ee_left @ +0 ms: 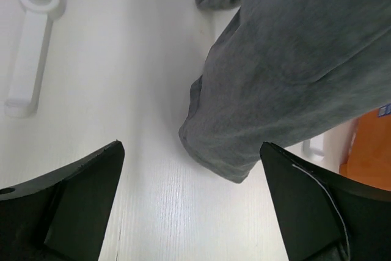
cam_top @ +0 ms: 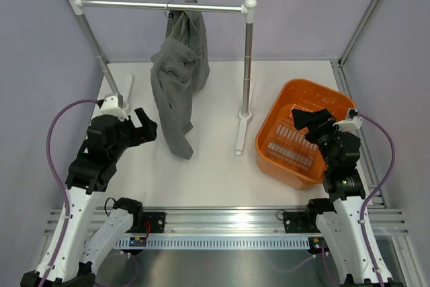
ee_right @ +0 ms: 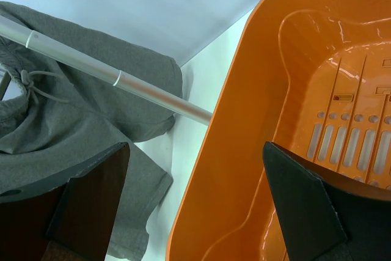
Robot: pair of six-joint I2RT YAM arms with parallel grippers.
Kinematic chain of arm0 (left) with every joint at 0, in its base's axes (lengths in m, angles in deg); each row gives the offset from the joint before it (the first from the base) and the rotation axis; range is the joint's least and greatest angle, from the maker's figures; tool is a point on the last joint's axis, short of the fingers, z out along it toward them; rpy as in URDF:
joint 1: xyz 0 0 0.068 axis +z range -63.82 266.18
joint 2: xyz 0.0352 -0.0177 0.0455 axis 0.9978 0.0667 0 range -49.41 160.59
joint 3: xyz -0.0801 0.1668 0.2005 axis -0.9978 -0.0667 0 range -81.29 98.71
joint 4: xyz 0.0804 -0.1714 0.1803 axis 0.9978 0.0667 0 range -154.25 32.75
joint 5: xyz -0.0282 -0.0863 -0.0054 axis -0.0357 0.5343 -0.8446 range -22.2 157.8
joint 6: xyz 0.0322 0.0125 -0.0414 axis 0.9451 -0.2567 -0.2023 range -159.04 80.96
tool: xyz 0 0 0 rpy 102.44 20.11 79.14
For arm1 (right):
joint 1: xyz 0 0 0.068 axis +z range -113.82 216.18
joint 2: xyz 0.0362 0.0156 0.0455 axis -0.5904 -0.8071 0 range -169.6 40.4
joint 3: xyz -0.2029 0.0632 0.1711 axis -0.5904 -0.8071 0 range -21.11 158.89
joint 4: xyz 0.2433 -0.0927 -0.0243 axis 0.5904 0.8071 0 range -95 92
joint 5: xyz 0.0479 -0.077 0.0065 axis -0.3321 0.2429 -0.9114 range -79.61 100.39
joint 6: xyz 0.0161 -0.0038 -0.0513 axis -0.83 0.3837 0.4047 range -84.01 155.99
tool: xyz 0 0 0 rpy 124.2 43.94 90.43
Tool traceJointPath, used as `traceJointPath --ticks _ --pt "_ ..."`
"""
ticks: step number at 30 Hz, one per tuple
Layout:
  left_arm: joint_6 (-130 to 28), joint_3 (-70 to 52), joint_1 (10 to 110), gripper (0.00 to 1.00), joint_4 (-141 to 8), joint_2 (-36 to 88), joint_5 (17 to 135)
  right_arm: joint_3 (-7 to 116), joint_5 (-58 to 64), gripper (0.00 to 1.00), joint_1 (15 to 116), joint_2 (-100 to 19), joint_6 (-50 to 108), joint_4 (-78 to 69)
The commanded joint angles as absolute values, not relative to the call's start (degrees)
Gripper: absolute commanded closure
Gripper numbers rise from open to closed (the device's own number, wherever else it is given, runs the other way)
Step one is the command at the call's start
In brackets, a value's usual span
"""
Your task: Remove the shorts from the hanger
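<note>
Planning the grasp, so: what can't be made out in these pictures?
- Top view: only the hook of the hanger shows on the rail; the shorts cover the rest.
- Left wrist view: the shorts' upper part is cut off by the top edge.
- Top view: the right arm hides part of the basket floor.

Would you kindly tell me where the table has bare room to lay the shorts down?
Bare table lies between the hem of the shorts and the rack's right foot, and across the wide near strip in front of both. The left is tight around the left gripper and hanging shorts; the orange basket fills the right.
</note>
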State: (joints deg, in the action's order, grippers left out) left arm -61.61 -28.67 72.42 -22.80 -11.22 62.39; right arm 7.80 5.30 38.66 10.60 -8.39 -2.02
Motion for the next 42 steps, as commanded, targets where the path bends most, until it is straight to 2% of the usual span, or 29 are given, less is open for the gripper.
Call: traceJointPath --ticks 1,12,18,25,33,42 --pt "-62.24 -21.80 72.73 0.01 -23.56 -10.83 60.51 10.10 6.61 0.01 38.38 10.61 -9.10 -2.63" --pt "-62.42 -8.61 72.73 0.01 -21.80 -6.88 56.64 10.97 5.56 0.01 38.29 10.61 -8.22 -1.75" --pt "-61.80 -1.23 72.73 0.01 -27.24 -4.07 58.04 13.25 4.23 0.01 38.38 9.91 -6.55 -1.93" --pt "-59.87 12.74 72.29 0.01 -34.27 9.89 65.68 22.13 4.24 0.00 38.29 6.04 -1.20 2.56" --pt "-50.12 25.49 68.34 0.01 -36.92 26.76 66.03 30.65 2.65 0.01 38.29 2.18 2.23 7.21" --pt "-41.85 33.57 67.81 0.01 -38.16 34.34 69.01 35.49 -1.04 0.01 38.38 -1.95 3.29 9.33"
